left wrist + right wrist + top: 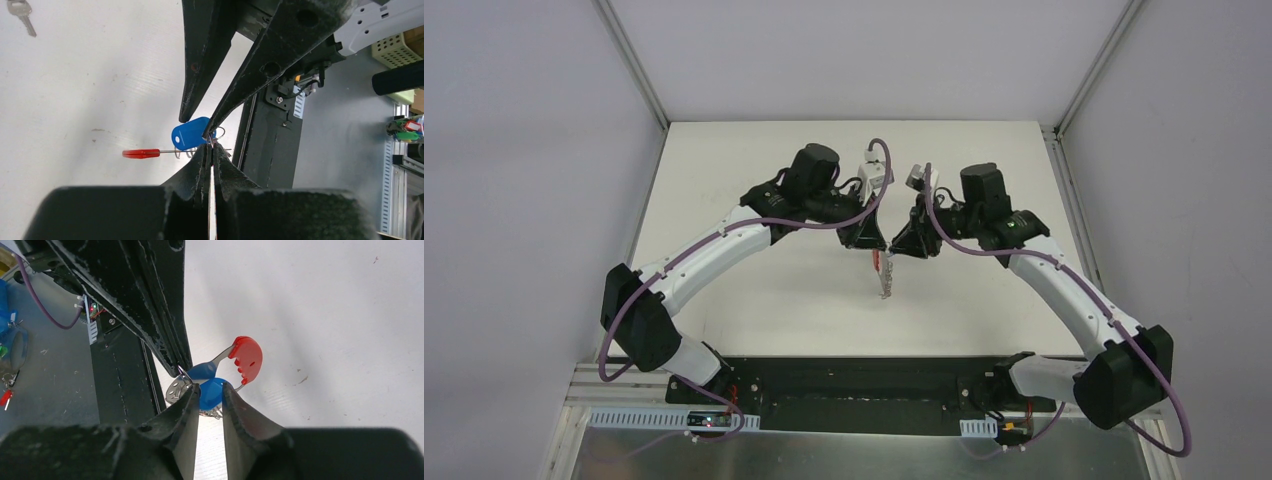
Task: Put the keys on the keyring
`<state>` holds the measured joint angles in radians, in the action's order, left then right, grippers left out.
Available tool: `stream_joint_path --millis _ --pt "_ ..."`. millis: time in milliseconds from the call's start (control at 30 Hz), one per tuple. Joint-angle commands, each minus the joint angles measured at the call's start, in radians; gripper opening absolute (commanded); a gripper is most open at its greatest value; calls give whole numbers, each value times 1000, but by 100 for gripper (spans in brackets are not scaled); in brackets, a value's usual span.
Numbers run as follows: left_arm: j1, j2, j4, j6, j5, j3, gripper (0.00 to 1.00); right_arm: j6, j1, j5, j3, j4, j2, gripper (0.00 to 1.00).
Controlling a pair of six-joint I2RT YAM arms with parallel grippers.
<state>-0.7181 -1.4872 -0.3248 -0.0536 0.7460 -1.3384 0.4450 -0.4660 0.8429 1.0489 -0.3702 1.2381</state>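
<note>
Threading blue key (189,135) onto keyring (141,153) | silver key (22,15) loose on worktop (75,90), toward the back right | left end effector (210,147) pressed together, pinching keyring mid-frame | blue key seemingly threaded | right end effector (211,386) slightly spread around it | next: fetch silver key

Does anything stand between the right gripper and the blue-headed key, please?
Nothing visible does: the blue-headed key sits between the parted fingers of the right gripper, beside the keyring that the shut left gripper holds.

A robotics lab cell: white table (754,300), grey wall panels (524,150), aluminium frame posts (631,60), slotted cable ducts (639,418).
</note>
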Motion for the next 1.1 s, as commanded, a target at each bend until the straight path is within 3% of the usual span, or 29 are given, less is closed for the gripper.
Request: stream_joint_path --millis 0,367,1067 --pt "19 22 148 -32 96 4 0 7 20 81 4 19 -76 27" --pt "25 44 204 -30 194 46 0 174 27 76 27 -114 -166 36" --pt "25 41 260 -73 267 65 0 121 18 137 57 -53 -105 27"
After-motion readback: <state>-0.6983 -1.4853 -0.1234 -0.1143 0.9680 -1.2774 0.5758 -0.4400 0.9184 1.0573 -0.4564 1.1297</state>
